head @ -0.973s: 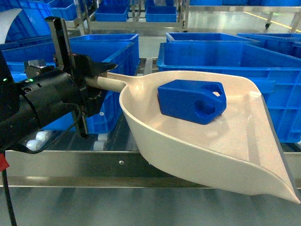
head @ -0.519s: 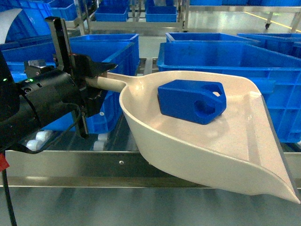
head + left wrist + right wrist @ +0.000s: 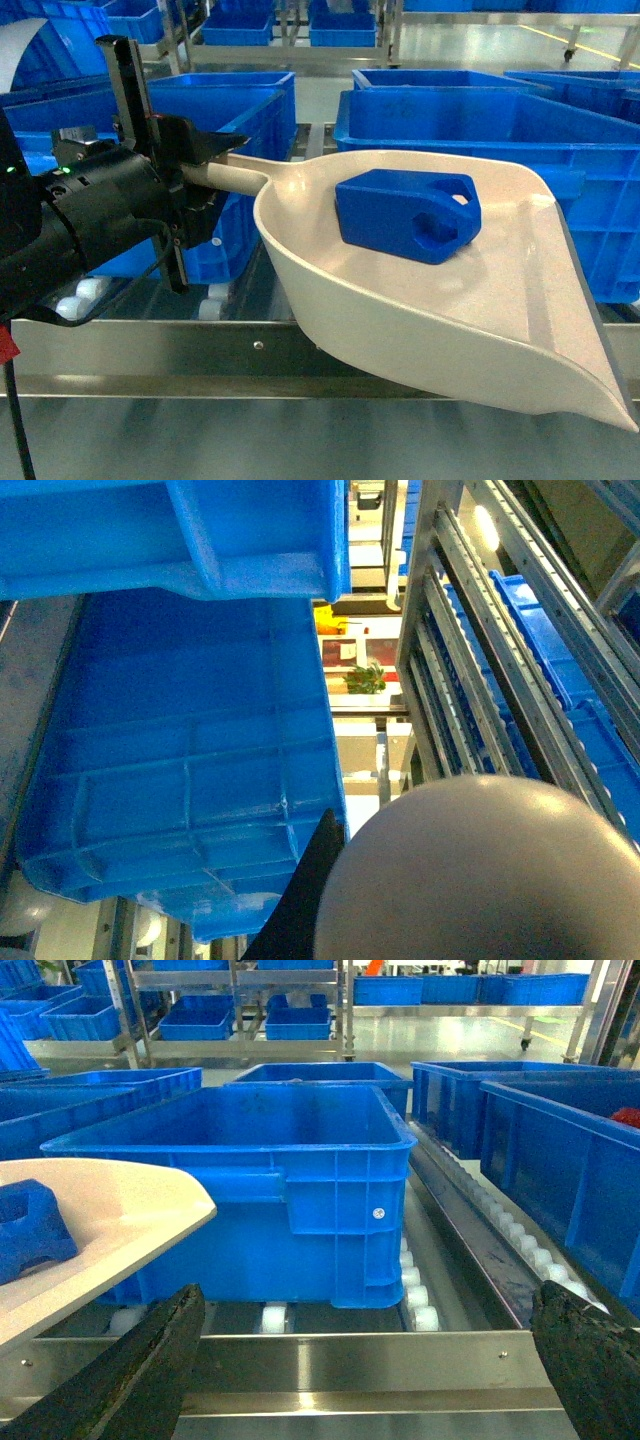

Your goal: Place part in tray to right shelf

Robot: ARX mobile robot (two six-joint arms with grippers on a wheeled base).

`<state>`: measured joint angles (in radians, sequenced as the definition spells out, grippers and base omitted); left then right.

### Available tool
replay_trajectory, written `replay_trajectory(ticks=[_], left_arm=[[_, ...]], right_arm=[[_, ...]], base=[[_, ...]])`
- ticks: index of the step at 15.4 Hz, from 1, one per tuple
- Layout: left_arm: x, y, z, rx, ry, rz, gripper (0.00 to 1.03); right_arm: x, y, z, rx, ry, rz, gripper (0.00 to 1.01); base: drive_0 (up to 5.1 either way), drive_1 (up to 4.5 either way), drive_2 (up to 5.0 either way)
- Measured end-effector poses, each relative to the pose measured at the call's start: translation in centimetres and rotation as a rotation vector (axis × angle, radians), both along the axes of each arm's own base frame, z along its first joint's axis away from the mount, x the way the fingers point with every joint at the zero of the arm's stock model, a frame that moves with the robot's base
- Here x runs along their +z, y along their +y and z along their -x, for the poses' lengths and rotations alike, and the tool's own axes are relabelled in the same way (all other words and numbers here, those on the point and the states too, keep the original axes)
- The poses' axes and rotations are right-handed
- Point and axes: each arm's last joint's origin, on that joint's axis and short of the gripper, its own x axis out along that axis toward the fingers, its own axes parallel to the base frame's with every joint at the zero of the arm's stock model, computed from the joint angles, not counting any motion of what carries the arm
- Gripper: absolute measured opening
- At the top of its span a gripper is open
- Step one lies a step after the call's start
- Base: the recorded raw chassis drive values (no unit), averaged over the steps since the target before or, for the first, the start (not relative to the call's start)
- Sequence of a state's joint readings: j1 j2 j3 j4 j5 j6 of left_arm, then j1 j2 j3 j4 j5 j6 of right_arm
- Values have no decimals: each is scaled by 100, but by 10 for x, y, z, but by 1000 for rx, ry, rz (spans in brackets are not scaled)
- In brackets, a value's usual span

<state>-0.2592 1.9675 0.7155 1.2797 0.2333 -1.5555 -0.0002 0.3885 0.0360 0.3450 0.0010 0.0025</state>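
Here the left gripper [image 3: 205, 170] clamps the tray [image 3: 520, 330] handle, keeping it level so the part [image 3: 405, 215] stays put; the right gripper [image 3: 370, 1360] hangs wide open.

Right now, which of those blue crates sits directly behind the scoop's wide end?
The large crate on the right of the head view, just behind the cream scoop holding the blue part.

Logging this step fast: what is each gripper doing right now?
Left gripper: closed on the tray handle; the part lies in the tray.
Right gripper: open, holding nothing.
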Motion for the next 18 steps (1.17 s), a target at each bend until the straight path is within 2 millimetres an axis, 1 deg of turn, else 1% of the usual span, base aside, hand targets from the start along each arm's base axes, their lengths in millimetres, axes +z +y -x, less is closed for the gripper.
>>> replay_trajectory(ticks=[18], left_arm=[[0,0,0,0,0,0,13]], right_arm=[[0,0,0,0,0,0,98]], base=[[0,0,0]])
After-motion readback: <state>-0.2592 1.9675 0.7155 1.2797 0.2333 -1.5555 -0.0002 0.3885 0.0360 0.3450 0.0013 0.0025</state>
